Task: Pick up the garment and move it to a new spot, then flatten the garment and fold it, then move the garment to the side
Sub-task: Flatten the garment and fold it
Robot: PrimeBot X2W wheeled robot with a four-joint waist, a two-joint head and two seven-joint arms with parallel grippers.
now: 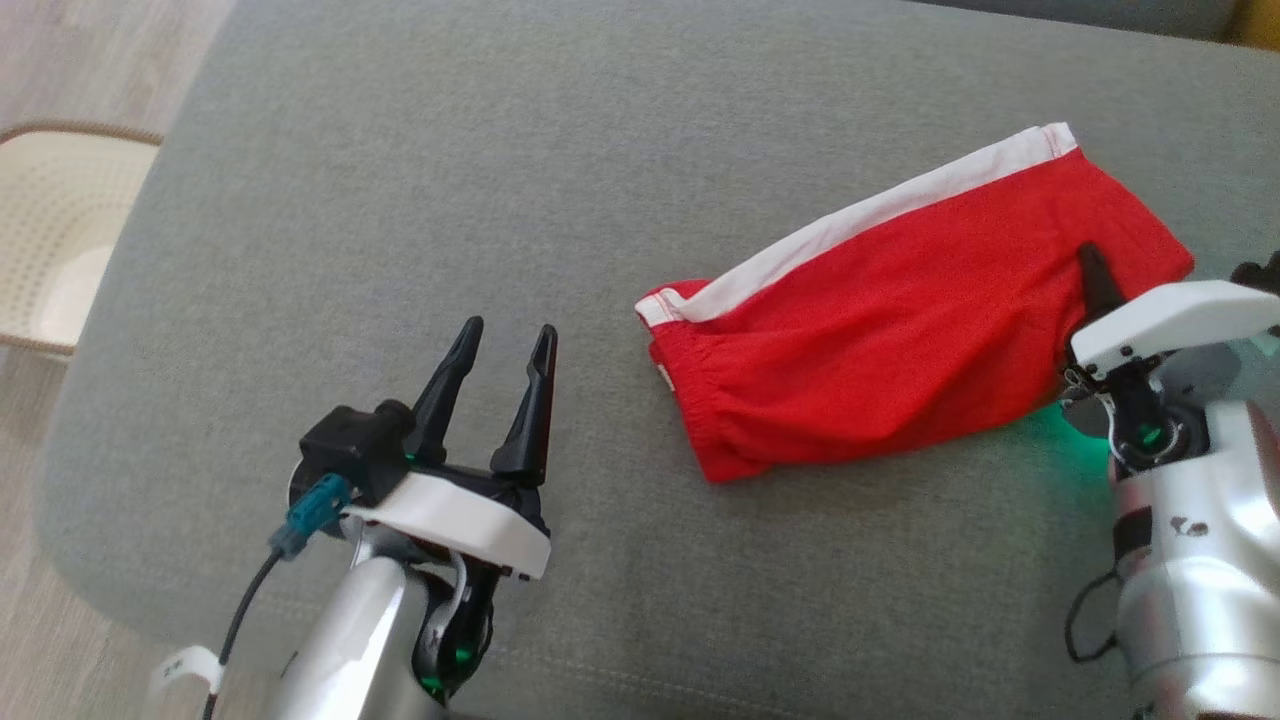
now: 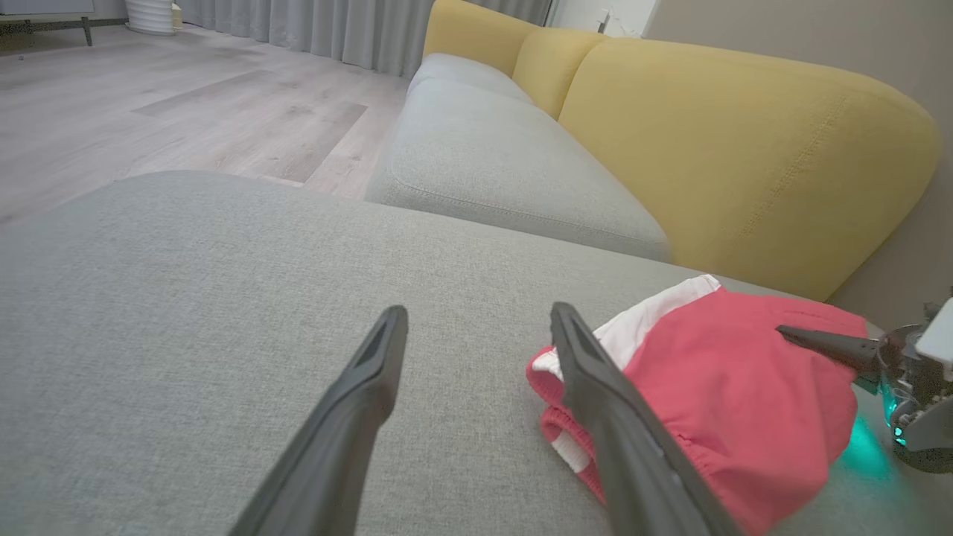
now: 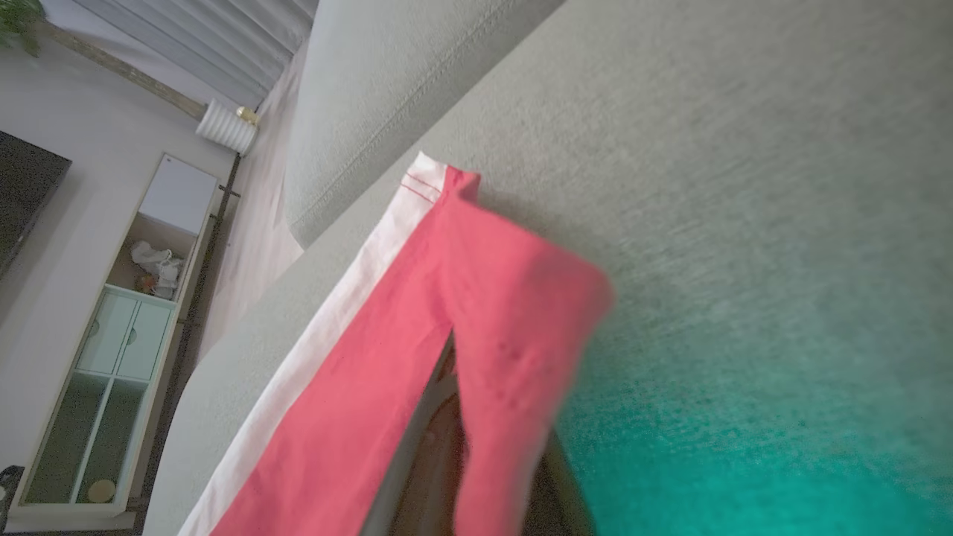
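Left gripper [image 1: 510, 330] spread and empty; right gripper [image 1: 1092, 265] pinched on the red garment [image 1: 900, 330].
Fingers of the left gripper stand apart over the grey cushion [image 1: 500, 150], and the garment lies near them on their right, not touching. Red with a white band along one edge, it lies fairly flat on the cushion's right half. The right gripper's jaws are closed on its right edge, with one dark finger on top of the cloth. In the right wrist view, red fabric drapes over the fingers.
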